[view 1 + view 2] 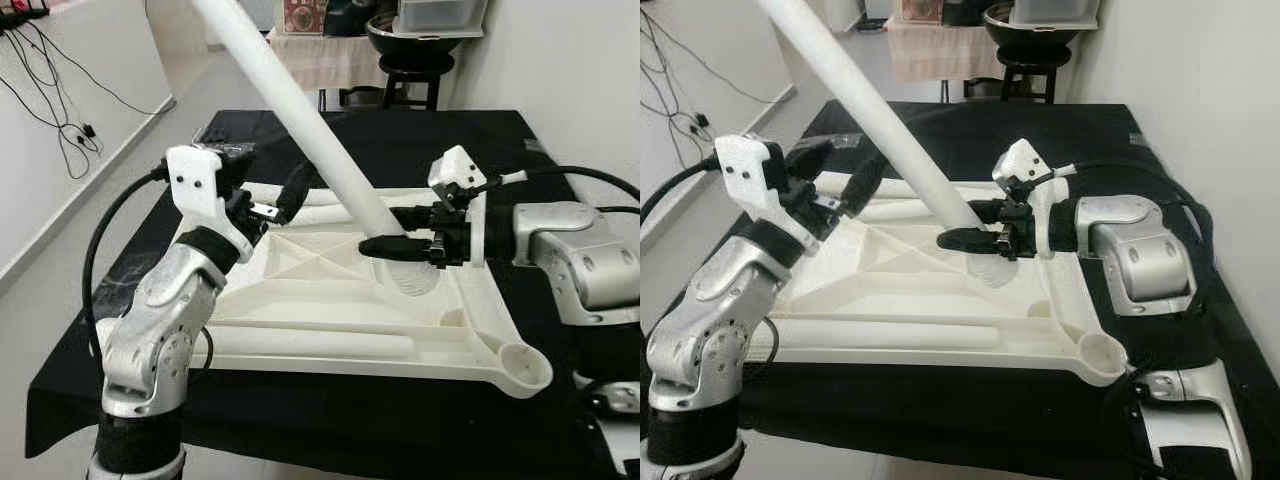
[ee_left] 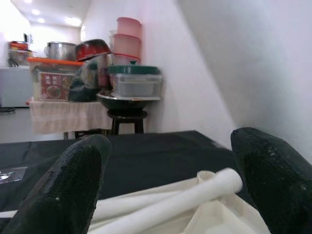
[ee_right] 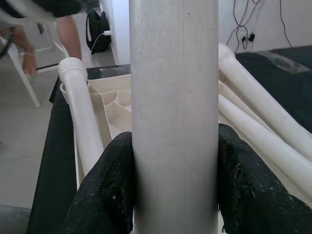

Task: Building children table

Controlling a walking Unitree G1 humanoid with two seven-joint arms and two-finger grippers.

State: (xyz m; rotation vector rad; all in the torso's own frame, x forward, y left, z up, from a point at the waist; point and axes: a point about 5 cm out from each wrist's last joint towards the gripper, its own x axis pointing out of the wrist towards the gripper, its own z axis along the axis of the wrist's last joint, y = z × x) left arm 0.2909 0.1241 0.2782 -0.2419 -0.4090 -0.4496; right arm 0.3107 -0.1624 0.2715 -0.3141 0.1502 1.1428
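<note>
Right gripper (image 1: 385, 234) fingers clamp tilted white leg (image 1: 300, 110) near its base on inverted tabletop (image 1: 340, 300); left gripper (image 1: 290, 195) fingers open beside loose legs (image 1: 320, 196)

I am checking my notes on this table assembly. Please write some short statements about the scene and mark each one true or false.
1. The right gripper is shut on the white leg. True.
2. The leg stands fully upright. False: it leans, tilted toward the robot's left.
3. The left gripper holds a leg. False: its fingers are open with nothing between them.
4. The tabletop lies upside down on a black cloth. True.
</note>
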